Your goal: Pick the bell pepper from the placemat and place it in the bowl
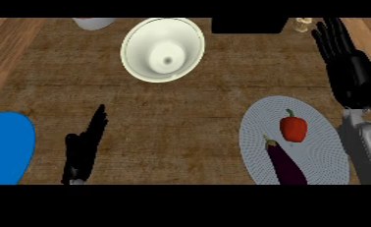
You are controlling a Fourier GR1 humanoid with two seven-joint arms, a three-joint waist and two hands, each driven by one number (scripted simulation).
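Red bell pepper lies on the round grey placemat at about 4 o'clock on the counter, green stem pointing toward 12. A dark purple eggplant lies just beside it on the same mat, toward 6 o'clock; whether the two touch cannot be told. The cream bowl sits well apart, near 11 o'clock, with nothing in it. Judged handling: the pepper is probably light and hollow, with a stiff but glossy skin that may slide under the fingers; a hold across its broad shoulders below the stem looks safest, approached from the side away from the eggplant so as not to nudge it. Right hand shows at 2 o'clock, beyond the mat, fingers straight and spread, holding nothing. Left hand rests at 8 o'clock, fingers extended and together, also holding nothing. Count: one pepper, one eggplant, one placemat, one bowl, two hands. A blue object sits at the 9 o'clock edge.
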